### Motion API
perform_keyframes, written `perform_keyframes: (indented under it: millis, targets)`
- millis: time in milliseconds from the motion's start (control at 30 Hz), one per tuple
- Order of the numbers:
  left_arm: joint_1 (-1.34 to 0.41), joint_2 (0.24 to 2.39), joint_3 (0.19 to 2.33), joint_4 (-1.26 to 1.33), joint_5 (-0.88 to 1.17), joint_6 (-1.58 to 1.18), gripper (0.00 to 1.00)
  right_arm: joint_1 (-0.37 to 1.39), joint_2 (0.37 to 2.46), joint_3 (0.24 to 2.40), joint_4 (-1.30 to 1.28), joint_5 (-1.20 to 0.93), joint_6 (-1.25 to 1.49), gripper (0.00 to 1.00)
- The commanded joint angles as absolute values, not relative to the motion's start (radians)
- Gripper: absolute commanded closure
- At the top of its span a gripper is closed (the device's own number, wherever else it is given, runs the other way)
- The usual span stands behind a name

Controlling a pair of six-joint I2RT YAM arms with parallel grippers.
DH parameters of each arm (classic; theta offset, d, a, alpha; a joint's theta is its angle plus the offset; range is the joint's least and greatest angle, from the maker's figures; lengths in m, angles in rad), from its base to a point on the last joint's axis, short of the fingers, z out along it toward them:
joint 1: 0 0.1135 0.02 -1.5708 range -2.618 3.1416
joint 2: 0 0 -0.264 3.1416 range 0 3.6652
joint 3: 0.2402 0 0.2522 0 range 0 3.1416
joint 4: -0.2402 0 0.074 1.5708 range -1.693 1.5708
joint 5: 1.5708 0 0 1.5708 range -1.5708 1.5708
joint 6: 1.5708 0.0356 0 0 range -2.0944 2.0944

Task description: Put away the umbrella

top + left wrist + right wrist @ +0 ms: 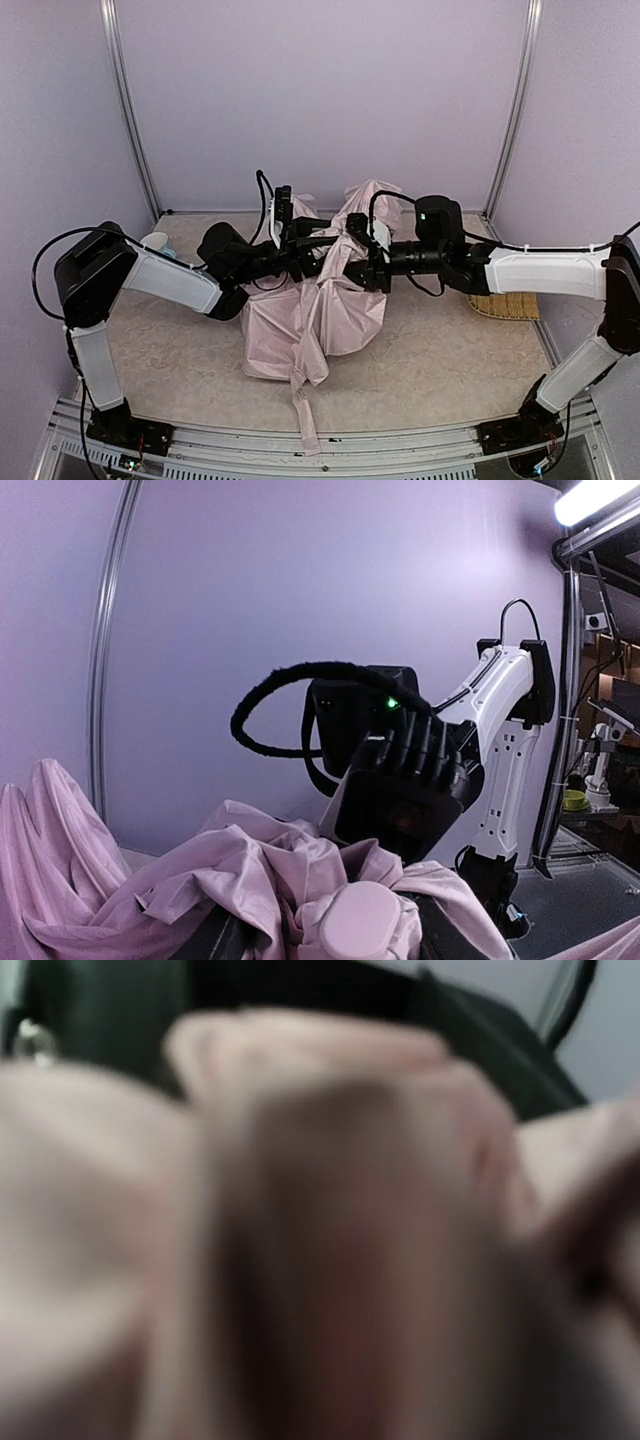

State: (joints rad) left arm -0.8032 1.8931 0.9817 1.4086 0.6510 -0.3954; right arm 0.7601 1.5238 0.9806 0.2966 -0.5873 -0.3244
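**pj_bench:** While both arms are buried in the cloth, how far along would you call this?

**tabletop_tom:** Early-to-middle, imo. The pale pink fabric folding umbrella [320,310] hangs as a loose crumpled bundle above the middle of the beige table [450,360]. Its long pink strap [303,410] trails off toward 6 o'clock. Nothing is rolled, wrapped or fastened, and I don't see a sleeve or a spot it has gone into. So the actual putting away is all left to do.

**pj_bench:** Grippers?

**tabletop_tom:** The left gripper [312,243] comes in from 9 o'clock. In its wrist view the small rounded pink handle [358,920] sits right between its fingers with fabric bunched around it, so I'd say it's clamped on the umbrella at a medium width. The right gripper [342,268] reaches in from 3 o'clock and its tips vanish into the folds. Its own camera is just a pink blur pressed against cloth, so I can't tell whether it's gripping or gaping.

**pj_bench:** Anything else nearby?

**tabletop_tom:** A woven straw mat [505,305] lies at 3 o'clock, well apart from the bundle. My guess is the canopy needs gathering around the shaft before the strap can go on.
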Motion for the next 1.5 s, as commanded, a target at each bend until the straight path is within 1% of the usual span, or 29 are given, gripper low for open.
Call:
perform_keyframes:
  millis: [0,67,100,167,200,233,300,367,467,600,633,700,833,967,1000,1100,1167,1200,1267,1333,1400,1467]
  targets:
    - [-0.822,1.921,1.011,1.322,0.695,-0.429,0.94,0.762,1.453,1.018,0.265,-0.554,-0.359,0.62]
    - [-0.812,1.914,1.017,1.272,0.670,-0.404,0.91,0.757,1.433,1.014,0.255,-0.560,-0.365,0.69]
    - [-0.806,1.908,1.021,1.242,0.655,-0.387,0.85,0.754,1.424,1.011,0.254,-0.557,-0.368,0.73]
    - [-0.787,1.899,1.025,1.188,0.624,-0.352,0.55,0.744,1.411,1.001,0.253,-0.547,-0.370,0.79]
    - [-0.774,1.890,1.022,1.167,0.610,-0.338,0.44,0.736,1.408,0.996,0.248,-0.541,-0.369,0.82]
    - [-0.757,1.883,1.015,1.151,0.598,-0.329,0.37,0.725,1.407,0.994,0.237,-0.533,-0.368,0.85]
    - [-0.716,1.857,0.997,1.127,0.584,-0.322,0.30,0.692,1.407,0.987,0.216,-0.528,-0.358,0.89]
    - [-0.671,1.824,0.969,1.108,0.574,-0.311,0.23,0.654,1.405,0.966,0.222,-0.545,-0.328,0.90]
    - [-0.621,1.768,0.936,1.046,0.559,-0.253,0.18,0.608,1.402,0.933,0.261,-0.558,-0.304,0.91]
    - [-0.609,1.683,0.911,0.879,0.525,-0.091,0.13,0.559,1.423,0.927,0.289,-0.562,-0.273,0.93]
    - [-0.609,1.663,0.893,0.856,0.528,-0.068,0.13,0.548,1.435,0.932,0.291,-0.568,-0.267,0.93]
    - [-0.610,1.643,0.871,0.822,0.538,-0.033,0.18,0.536,1.466,0.941,0.288,-0.565,-0.265,0.94]
    - [-0.595,1.659,0.874,0.761,0.499,-0.059,0.17,0.537,1.541,1.015,0.209,-0.599,-0.271,0.93]
    - [-0.587,1.681,0.871,0.741,0.538,-0.063,0.17,0.538,1.565,1.120,0.062,-0.493,-0.287,0.94]
    - [-0.589,1.685,0.878,0.724,0.554,-0.041,0.15,0.539,1.559,1.139,0.024,-0.470,-0.307,0.94]
    - [-0.594,1.711,0.915,0.662,0.600,0.075,0.07,0.555,1.515,1.154,-0.062,-0.483,-0.424,0.90]
    - [-0.613,1.733,0.982,0.575,0.613,0.184,0.06,0.580,1.487,1.147,-0.119,-0.529,-0.528,0.88]
    - [-0.626,1.741,1.024,0.509,0.616,0.240,0.02,0.598,1.478,1.145,-0.140,-0.517,-0.568,0.88]
    - [-0.650,1.763,1.123,0.399,0.617,0.319,0.01,0.636,1.478,1.161,-0.181,-0.449,-0.616,0.88]
    - [-0.669,1.786,1.174,0.333,0.628,0.357,0.01,0.669,1.492,1.196,-0.221,-0.370,-0.634,0.87]
    - [-0.682,1.811,1.189,0.329,0.591,0.358,0.01,0.689,1.509,1.241,-0.254,-0.346,-0.640,0.87]
    - [-0.686,1.840,1.196,0.333,0.565,0.347,0.04,0.705,1.514,1.260,-0.260,-0.356,-0.645,0.87]
